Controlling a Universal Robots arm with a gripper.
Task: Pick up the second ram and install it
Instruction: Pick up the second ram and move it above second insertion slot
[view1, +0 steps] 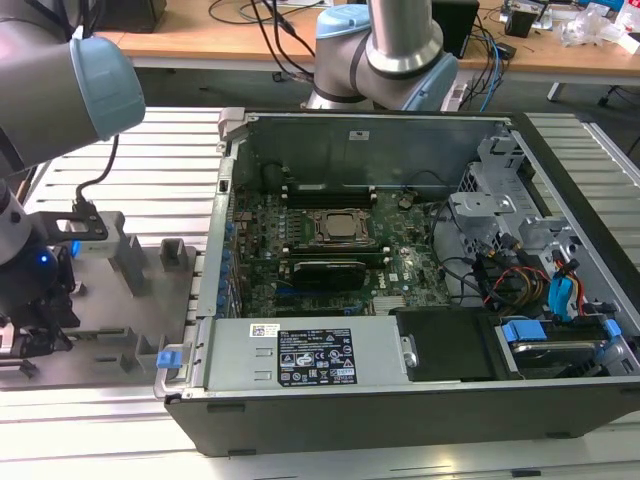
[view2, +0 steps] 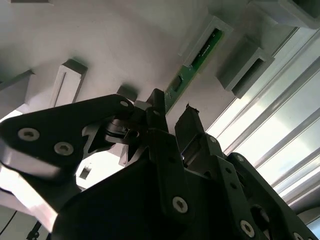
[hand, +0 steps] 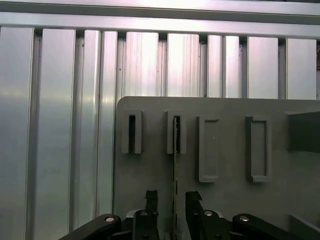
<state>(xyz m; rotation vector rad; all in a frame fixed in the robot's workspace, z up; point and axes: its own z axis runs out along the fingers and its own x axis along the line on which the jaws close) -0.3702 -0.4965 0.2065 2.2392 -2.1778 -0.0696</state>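
Over the tray (view1: 110, 345), at the exterior view's left, your arm (view1: 60, 90) reaches down, well apart from the motherboard (view1: 400, 270) inside the open case (view1: 400, 425).

Check both wrist views for the ram (hand: 175, 165). It stands on edge on the tray with one end seated in a slotted block (hand: 170, 132). From there it runs straight in between the claw's fingers (hand: 151, 200).

Your claw (hand: 172, 197) is wide. In the first wrist view there is a gap on each side of the stick, so neither finger touches it, and the ram sits about midway between the two.

In the second wrist view the ram (view2: 194, 60) shows as a green strip with dark chips. It leads from its block to the fingertips. Its near end seems to pass beyond them into the claw's throat, though the dark fingers hide that part.

More slotted blocks (hand: 132, 132) stand just beside the ram's block on the tray.
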